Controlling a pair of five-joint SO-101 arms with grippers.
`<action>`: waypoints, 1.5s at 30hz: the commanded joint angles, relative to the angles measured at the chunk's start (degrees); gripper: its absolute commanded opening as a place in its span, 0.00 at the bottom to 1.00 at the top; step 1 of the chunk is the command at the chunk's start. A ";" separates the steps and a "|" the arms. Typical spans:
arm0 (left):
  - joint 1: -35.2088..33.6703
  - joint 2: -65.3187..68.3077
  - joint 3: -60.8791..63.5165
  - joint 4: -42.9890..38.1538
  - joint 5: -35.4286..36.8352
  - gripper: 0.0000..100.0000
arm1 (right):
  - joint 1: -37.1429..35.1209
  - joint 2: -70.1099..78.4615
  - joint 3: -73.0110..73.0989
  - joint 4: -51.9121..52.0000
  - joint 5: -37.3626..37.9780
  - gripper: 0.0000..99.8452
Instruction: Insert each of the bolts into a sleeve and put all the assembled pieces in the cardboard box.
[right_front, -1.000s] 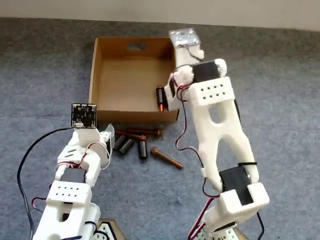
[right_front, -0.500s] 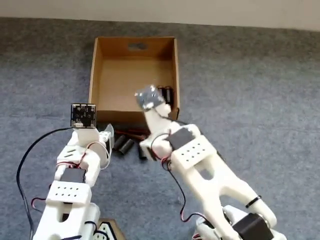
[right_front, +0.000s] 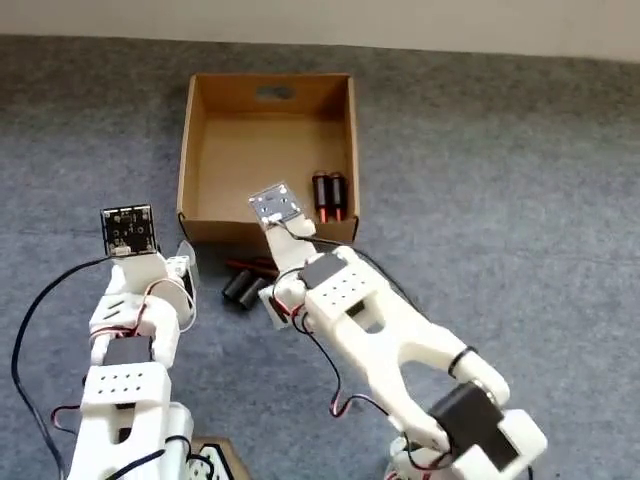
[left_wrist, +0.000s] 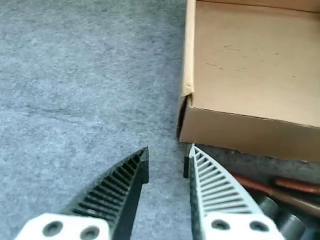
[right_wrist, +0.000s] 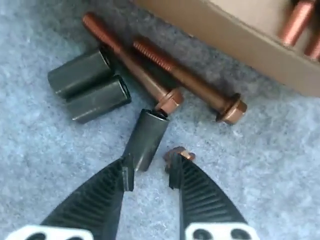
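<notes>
Your right pincer (right_wrist: 150, 169), narrowly parted, straddles the dark cylindrical sleeve (right_wrist: 146, 137) at centre frame; closing now could snag the copper-coloured bolt head (right_wrist: 177, 152) just beside it and skew the grip

Your left arm (right_front: 125, 380) stood off the near left corner of the cardboard box (right_front: 188, 150), with its wrist tipped forward and down. Your left gripper (left_wrist: 167, 159) hung just short of that corner, and its two ribbed fingers were parted by a narrow gap. Your right arm (right_front: 400, 350) stretched in a long diagonal toward the box's near wall, its wrist bent downward. Your right gripper (right_wrist: 149, 172) pointed down just in front of that wall, with its fingers a little apart.
</notes>
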 joint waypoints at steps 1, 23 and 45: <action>-0.48 0.13 -0.48 -1.23 -0.18 0.14 | -0.48 3.56 -6.11 -0.57 -0.70 0.13; -0.31 0.13 -0.48 -1.23 -0.18 0.14 | -0.13 8.84 -10.51 1.19 -0.26 0.01; -0.13 0.13 -0.31 -1.23 -0.18 0.14 | 39.16 -20.09 18.24 6.64 22.59 0.01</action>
